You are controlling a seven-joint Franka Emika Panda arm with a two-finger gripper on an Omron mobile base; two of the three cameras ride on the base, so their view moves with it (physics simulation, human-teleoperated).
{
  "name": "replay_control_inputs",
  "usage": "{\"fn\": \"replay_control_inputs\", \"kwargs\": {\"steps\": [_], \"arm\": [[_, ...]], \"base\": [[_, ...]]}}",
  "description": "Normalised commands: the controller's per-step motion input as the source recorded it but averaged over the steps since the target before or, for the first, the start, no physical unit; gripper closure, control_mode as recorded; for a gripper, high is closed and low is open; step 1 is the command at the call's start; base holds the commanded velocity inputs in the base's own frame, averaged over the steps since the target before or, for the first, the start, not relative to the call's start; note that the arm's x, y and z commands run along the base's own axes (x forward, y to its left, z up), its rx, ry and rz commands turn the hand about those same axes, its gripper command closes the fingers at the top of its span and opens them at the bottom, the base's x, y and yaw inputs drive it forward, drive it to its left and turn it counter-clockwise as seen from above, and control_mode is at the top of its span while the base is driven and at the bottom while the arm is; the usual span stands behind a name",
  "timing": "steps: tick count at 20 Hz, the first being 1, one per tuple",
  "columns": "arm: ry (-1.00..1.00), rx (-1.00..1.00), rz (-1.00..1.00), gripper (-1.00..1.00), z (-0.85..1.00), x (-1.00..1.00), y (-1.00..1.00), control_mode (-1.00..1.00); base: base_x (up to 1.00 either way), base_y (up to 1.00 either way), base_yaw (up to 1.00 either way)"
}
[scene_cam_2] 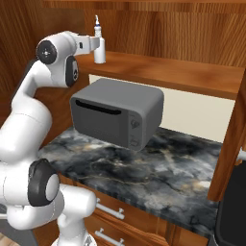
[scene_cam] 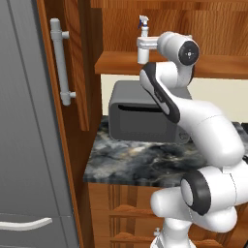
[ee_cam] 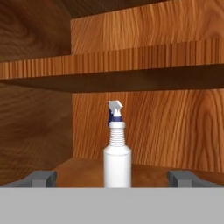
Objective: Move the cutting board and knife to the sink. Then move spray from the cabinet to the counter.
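Nearest, the worktop (scene_cam_2: 158, 168) is being shown with its dark veined surface above wooden drawers (scene_cam_2: 113, 211). A grey microwave (scene_cam_2: 117, 113) is sitting at its back left corner, close to the wall. Above that, the arm is being held up at shelf height, and the gripper (ee_cam: 113, 177) is being kept fully released, its two fingertips (ee_cam: 43, 177) spread wide apart on either side of the spray bottle (ee_cam: 117, 153), with clear gaps between tips and bottle. Farther in, the bottle is being seen upright on the cabinet shelf (scene_cam_2: 168, 72), near its left end and front edge, nozzle at the top. The cabinet door (scene_cam: 72, 63) is being left swung open at the left, its grey bar handle (scene_cam: 62, 60) facing out.
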Motion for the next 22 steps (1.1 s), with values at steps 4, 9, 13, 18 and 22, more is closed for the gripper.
{"fn": "replay_control_inputs", "kwargs": {"steps": [4, 9, 13, 18, 22], "arm": [[0.00, 0.00, 0.02, -1.00, 0.00, 0.09, 0.00, -1.00], [0.00, 0.00, 0.01, -1.00, 0.00, 0.16, 0.00, -1.00], [0.00, 0.00, 0.01, -1.00, 0.00, 0.20, 0.00, -1.00], [0.00, 0.00, 0.02, -1.00, 0.00, 0.17, 0.00, -1.00], [0.00, 0.00, 0.01, -1.00, 0.00, 0.20, 0.00, -1.00]], "base": [[0.00, 0.00, 0.00], [0.00, 0.00, 0.00], [0.00, 0.00, 0.00], [0.00, 0.00, 0.00], [0.00, 0.00, 0.00]]}}
